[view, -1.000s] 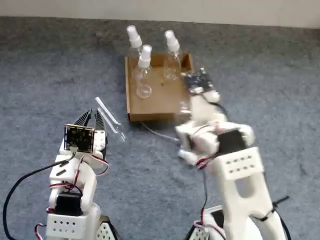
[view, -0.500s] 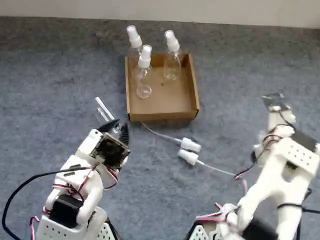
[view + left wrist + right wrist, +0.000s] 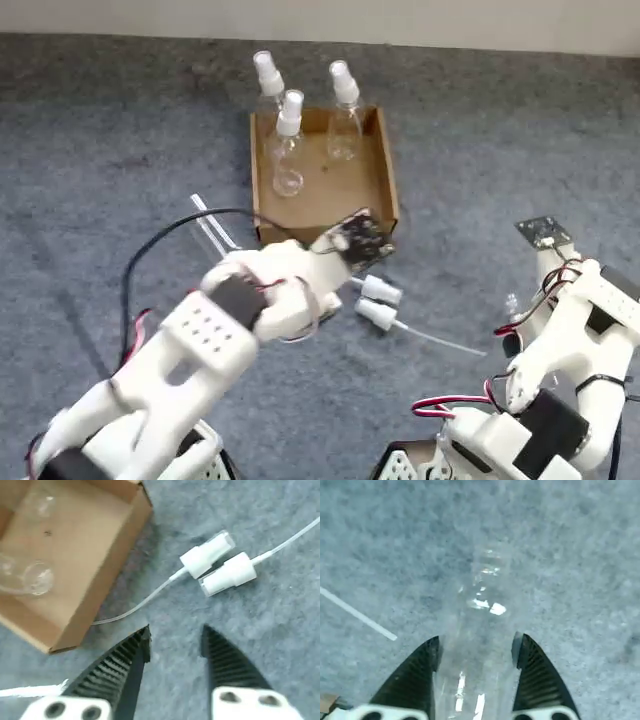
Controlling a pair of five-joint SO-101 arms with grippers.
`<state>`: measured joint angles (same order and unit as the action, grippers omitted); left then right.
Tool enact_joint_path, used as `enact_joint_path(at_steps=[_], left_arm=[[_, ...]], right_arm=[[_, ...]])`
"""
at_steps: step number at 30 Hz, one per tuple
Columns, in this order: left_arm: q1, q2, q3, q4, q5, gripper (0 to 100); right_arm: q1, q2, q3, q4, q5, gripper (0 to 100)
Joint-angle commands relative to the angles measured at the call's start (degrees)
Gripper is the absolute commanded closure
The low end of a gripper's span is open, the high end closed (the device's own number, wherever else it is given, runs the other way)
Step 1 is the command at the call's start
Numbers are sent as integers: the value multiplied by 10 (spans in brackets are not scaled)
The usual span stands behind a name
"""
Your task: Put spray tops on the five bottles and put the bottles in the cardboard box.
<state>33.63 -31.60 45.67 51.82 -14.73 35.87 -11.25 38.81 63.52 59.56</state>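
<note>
Brown cardboard box (image 3: 390,190) at 12 o'clock; wht spray tops (image 3: 380,291); grey mottled carpet (image 3: 100,130); blk ribbed fingers (image 3: 120,665); clear bottle (image 3: 485,600).

both arms are white plastic with black servo blocks at the joints. the left arm (image 3: 200,340) has a plate of round holes, a looping black cable (image 3: 170,235) and red-white wires; the right arm (image 3: 575,325) trails red and white wires. the left claw (image 3: 175,640) and right claw (image 3: 476,645) have black ribbed fingers (image 3: 120,662) on white bases.
</note>
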Motion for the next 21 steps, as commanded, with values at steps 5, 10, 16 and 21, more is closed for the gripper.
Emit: enact_joint_path(at_steps=[5,10,16,21], left_arm=[[51,120,-40,-122,98,803],[58,174,-95,-133,162,801],[88,262,-145,-134,197,804],[87,335,-159,-133,196,804]], right_arm=[[-16,1,-3,-8,33,991],[-15,-3,-3,-8,32,991],[-16,1,-3,-8,32,991],[-16,1,-3,-8,32,991]])
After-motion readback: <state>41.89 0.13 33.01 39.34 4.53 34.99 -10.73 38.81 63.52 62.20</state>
